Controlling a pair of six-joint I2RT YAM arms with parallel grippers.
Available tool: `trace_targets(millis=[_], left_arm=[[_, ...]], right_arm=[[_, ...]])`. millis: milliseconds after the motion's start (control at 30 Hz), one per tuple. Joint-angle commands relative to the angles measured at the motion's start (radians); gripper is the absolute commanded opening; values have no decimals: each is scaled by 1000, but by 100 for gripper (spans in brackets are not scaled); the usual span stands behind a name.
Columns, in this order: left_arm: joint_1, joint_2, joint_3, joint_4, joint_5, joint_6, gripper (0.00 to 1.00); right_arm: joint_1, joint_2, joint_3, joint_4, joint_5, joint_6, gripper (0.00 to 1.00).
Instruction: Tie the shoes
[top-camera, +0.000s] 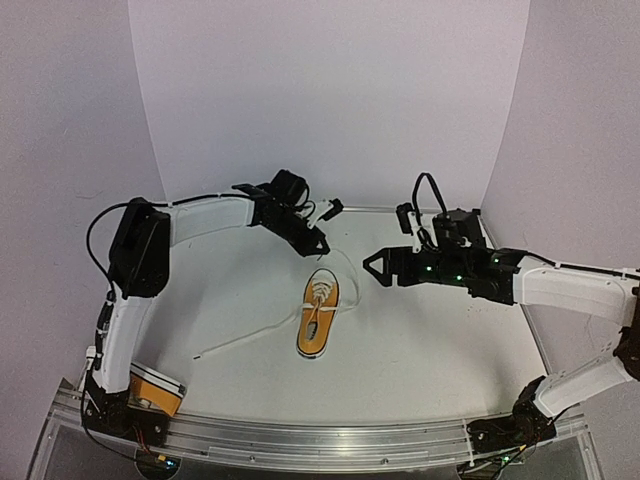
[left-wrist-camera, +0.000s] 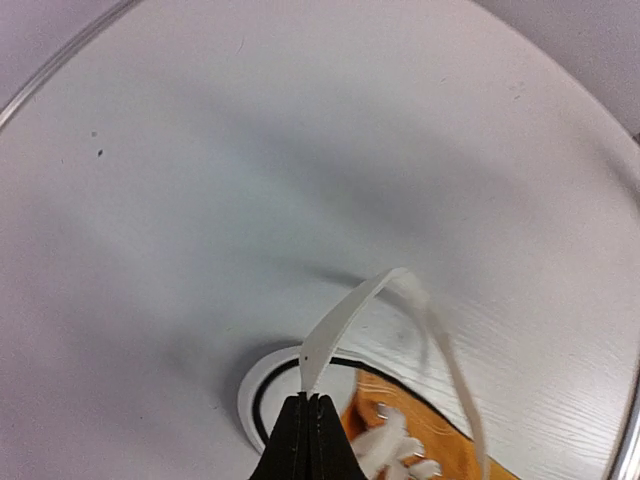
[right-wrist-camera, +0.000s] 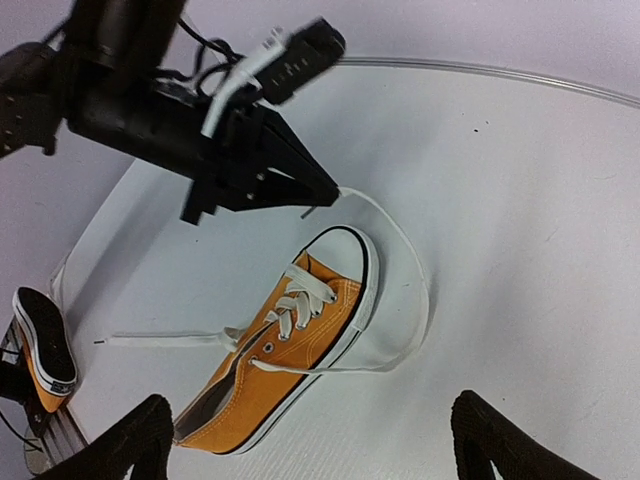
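Note:
One orange-yellow sneaker (top-camera: 318, 318) lies in the middle of the table, white toe cap towards the back. My left gripper (top-camera: 321, 247) hovers just beyond the toe, shut on the end of one white lace (left-wrist-camera: 345, 315). That lace arcs round the shoe's right side (right-wrist-camera: 424, 300) back to an eyelet. The other lace (top-camera: 245, 335) lies loose on the table to the left. My right gripper (top-camera: 369, 268) is open and empty, to the right of the shoe; in its own view the shoe (right-wrist-camera: 290, 345) lies between the fingers. The second shoe (top-camera: 155, 392) lies by the left arm's base.
The rectangular white table (top-camera: 450, 340) has a raised rim (right-wrist-camera: 500, 70) at the back. A white backdrop curves up behind it. The second shoe also shows sole-out at the left edge of the right wrist view (right-wrist-camera: 40, 345).

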Motion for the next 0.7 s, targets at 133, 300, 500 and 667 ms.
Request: trace_targets(millis=[133, 300, 500, 667], left_arm=[[-18, -330, -209, 78, 209, 15, 0], [-27, -397, -279, 41, 248, 38, 0], [-43, -432, -317, 36, 284, 40, 0], [-50, -457, -343, 59, 319, 33, 0]], right_arm=[[-3, 58, 115, 3, -130, -215, 68], [-3, 86, 160, 25, -195, -294, 61], [0, 174, 225, 46, -302, -314, 53], [9, 233, 270, 47, -326, -327, 50]])
